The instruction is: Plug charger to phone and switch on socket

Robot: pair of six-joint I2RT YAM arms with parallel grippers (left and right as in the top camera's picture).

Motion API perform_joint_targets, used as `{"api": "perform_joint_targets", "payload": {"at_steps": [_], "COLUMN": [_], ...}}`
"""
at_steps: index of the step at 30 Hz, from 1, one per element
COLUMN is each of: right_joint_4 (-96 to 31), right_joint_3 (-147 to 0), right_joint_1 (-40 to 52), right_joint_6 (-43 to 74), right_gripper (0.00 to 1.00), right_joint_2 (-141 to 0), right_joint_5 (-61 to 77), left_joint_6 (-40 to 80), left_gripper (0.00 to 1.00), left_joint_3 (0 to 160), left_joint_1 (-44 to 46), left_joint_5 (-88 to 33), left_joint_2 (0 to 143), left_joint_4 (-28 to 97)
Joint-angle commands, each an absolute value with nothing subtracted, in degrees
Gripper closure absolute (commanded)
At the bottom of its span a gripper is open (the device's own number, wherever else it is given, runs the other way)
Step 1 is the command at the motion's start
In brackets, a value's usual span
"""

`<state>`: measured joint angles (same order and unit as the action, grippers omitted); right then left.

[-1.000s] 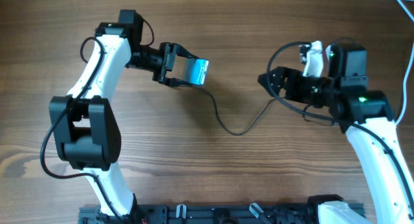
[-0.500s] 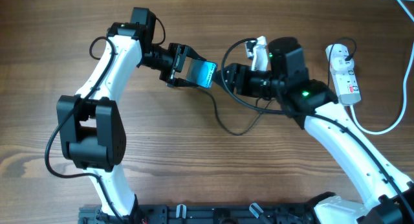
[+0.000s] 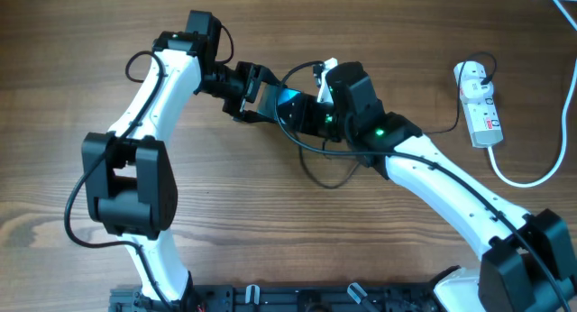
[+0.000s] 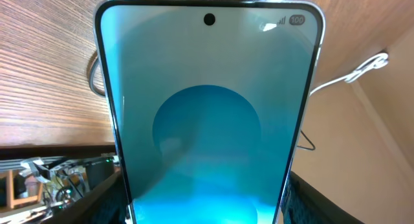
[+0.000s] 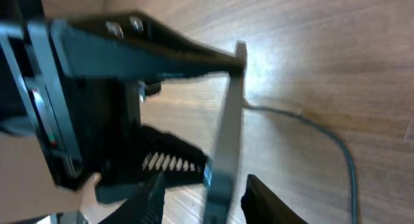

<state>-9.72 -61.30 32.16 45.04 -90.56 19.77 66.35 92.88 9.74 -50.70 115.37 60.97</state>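
Wood-grain surface (image 3: pixel 406 41) carries a job I judge about half done. The light-blue flat rectangular phone (image 3: pixel 288 103) is lifted near 12 o'clock, grasped by its sides in the left pincer (image 3: pixel 268 102). The thin black charger cable (image 5: pixel 284 111) ends by its edge, but I cannot tell whether it is seated. The right pincer (image 5: pixel 204 198) is closing, its jaws partly spread astride that edge. The white oblong power strip (image 3: pixel 479 106) lies at 2 o'clock, its switch unreached.

Two arms are reaching in: left arm (image 3: pixel 151 82), right arm (image 3: pixel 451 181). Two grippers are showing: left gripper (image 3: pixel 260 97), right gripper (image 3: pixel 306 115). Also counting one phone (image 3: pixel 288 100), one black charger (image 3: pixel 311 172), one white socket (image 3: pixel 479 105), one thick white cord (image 3: pixel 532 179), one wooden table (image 3: pixel 406 32).
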Motion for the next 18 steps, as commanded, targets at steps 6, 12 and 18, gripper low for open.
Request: {"api": "perform_joint_targets", "payload": {"at_steps": [6,12,18], "right_joint_4": [-6.7,-6.7,-6.7], "right_joint_3": [-62.3,-62.3,-62.3], "right_joint_1": [32.3,32.3,32.3], "right_joint_6": [46.5,46.6,46.7], "right_gripper": [0.74,0.82,0.91], "right_joint_2": [-94.3,-94.3,-94.3], "right_joint_5": [18.0,18.0,18.0], "left_joint_6": [66.7,66.7,66.7], "left_gripper": [0.96,0.96,0.96], "left_joint_3": [94.2,94.2,94.2], "left_joint_1": [10.8,10.8,10.8], "left_joint_5": [-50.9,-50.9,-50.9], "left_joint_2": [113.6,113.6,113.6], "left_joint_4": [60.9,60.8,60.8]}}
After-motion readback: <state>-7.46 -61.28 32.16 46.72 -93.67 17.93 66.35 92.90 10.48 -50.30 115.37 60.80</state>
